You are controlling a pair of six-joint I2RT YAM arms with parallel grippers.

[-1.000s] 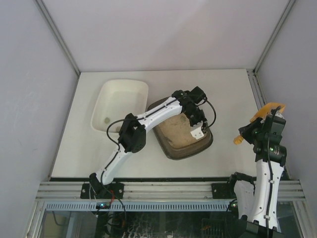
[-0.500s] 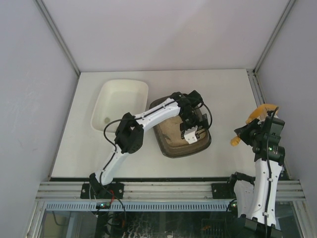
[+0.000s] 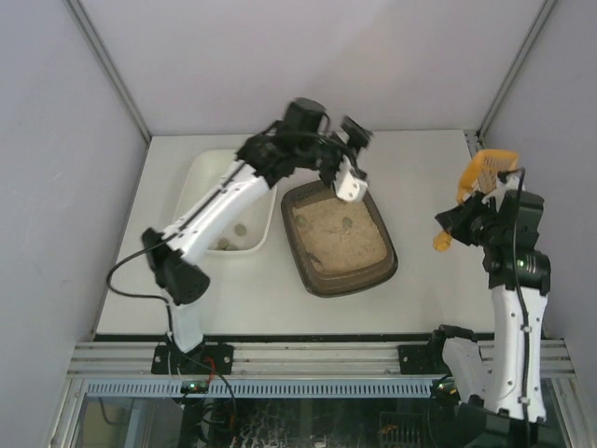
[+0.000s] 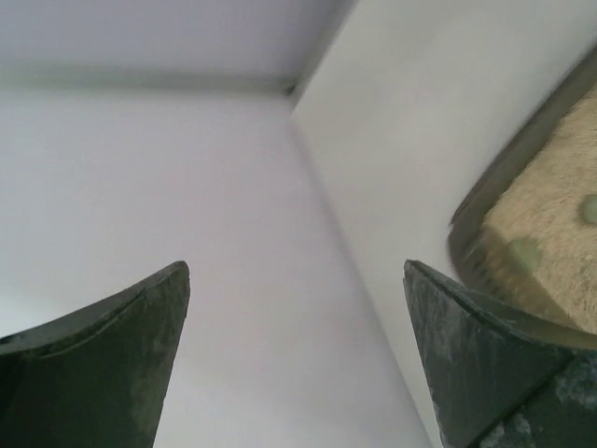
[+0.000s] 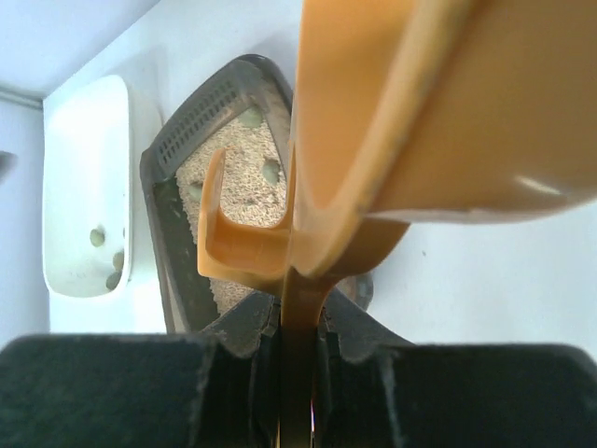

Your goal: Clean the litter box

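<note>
Gaping left jaws; right pinching scoop [image 5: 420,112]

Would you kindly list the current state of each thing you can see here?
litter box: clumps lying on its sandy litter
white tray: holds several clumps
scoop: raised, gripped by its handle
left claw: open, empty, raised
right claw: shut on the scoop

I count one litter box [image 3: 322,277], one white tray [image 3: 201,177] and one scoop [image 3: 485,170]; three lumps [image 5: 97,237] in the tray, two or three in the litter.
</note>
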